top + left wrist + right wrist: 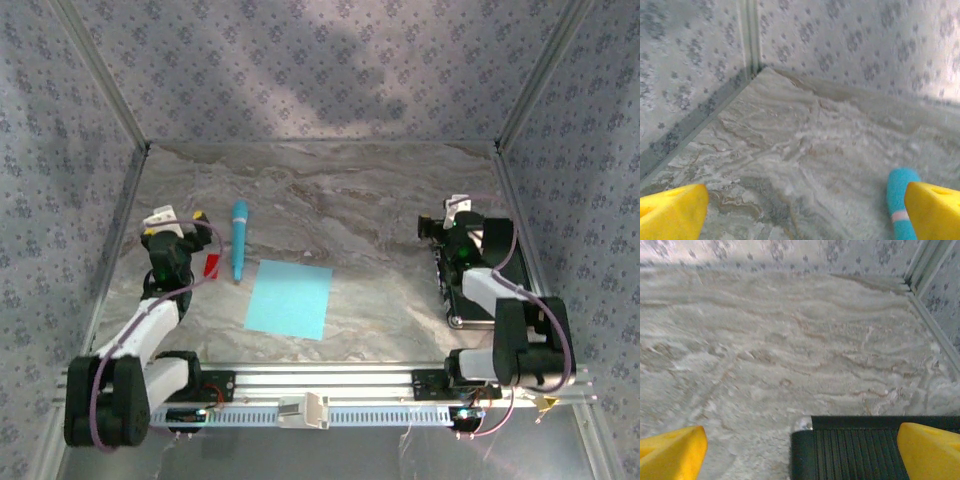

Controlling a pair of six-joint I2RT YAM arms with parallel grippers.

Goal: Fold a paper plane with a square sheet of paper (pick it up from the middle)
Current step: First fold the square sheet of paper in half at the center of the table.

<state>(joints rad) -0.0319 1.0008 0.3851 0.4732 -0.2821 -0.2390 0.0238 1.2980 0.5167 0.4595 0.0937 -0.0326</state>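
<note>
The thin light cyan-blue square sheet of paper point(290, 298) lies flat on the marbled grey table point(380, 230), in front of the 2 arms and nearer the left one. It is turned slightly: its longer sides run near-to-far, leaning right toward the back. The left gripper point(182, 216) is spread fully and holds nothing, with a slim turquoise pen-like stick point(239, 240) just beside its right yellow fingertip point(935, 210). The right gripper point(441, 214) is equally wide and empty, above the far edge of a black ribbed mat point(850, 452).
</note>
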